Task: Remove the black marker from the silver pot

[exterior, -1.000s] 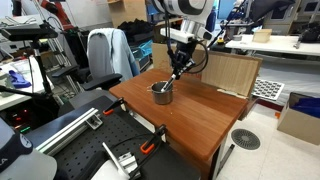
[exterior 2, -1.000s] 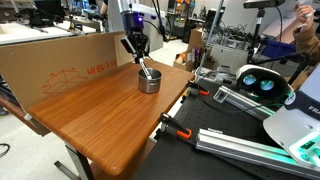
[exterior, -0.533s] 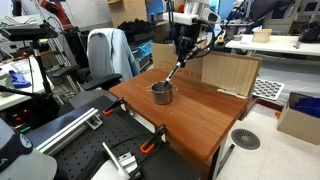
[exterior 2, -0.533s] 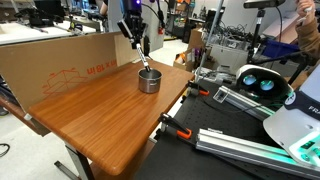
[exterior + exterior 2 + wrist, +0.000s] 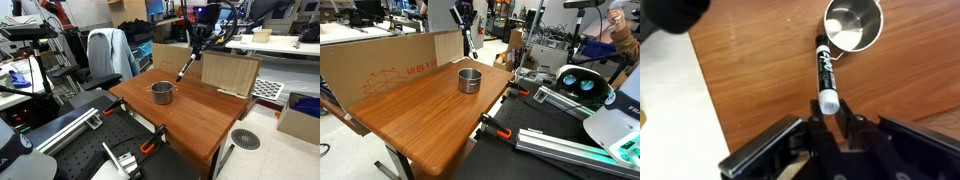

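Observation:
My gripper is shut on the pale-tipped end of the black marker and holds it in the air, slanting down, above the far side of the wooden table. The silver pot stands on the table, apart from the marker and empty. In the other exterior view the gripper holds the marker well above the pot. In the wrist view the marker sticks out from between the fingers, with the pot beyond its far end and to one side.
A cardboard box stands on the table's far edge and shows as a long cardboard wall behind the pot. An office chair with a jacket stands beside the table. Clamps grip the edge of the black board beside the table.
The gripper has risen and moved away from the pot with the marker in it. The marker's lower end, inside the pot a second ago, now hangs clear of it.

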### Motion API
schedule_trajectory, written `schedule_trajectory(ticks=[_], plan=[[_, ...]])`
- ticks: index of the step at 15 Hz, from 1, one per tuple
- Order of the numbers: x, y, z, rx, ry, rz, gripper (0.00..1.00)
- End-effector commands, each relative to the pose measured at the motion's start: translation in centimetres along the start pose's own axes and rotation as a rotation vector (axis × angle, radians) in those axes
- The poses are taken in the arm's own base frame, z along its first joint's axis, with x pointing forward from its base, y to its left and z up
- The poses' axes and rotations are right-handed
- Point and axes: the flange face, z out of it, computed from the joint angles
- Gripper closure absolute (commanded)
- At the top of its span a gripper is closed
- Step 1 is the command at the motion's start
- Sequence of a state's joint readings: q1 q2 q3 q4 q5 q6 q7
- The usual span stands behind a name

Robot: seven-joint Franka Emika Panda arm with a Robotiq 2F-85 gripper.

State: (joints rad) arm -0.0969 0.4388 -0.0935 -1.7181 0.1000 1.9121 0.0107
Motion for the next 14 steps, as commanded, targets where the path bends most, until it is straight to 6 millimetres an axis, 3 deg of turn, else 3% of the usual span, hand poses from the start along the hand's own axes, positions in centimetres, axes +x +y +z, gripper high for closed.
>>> schedule_trajectory(ticks=[1, 6, 14], plan=[[0.1, 2.8, 0.4, -0.010, -0.016, 0.066, 0.95], [1.6, 6.7, 4.0, -0.014, -0.009, 0.155, 0.95], [4.0, 7.6, 12.2, -0.047, -0.068, 0.191, 0.95]])
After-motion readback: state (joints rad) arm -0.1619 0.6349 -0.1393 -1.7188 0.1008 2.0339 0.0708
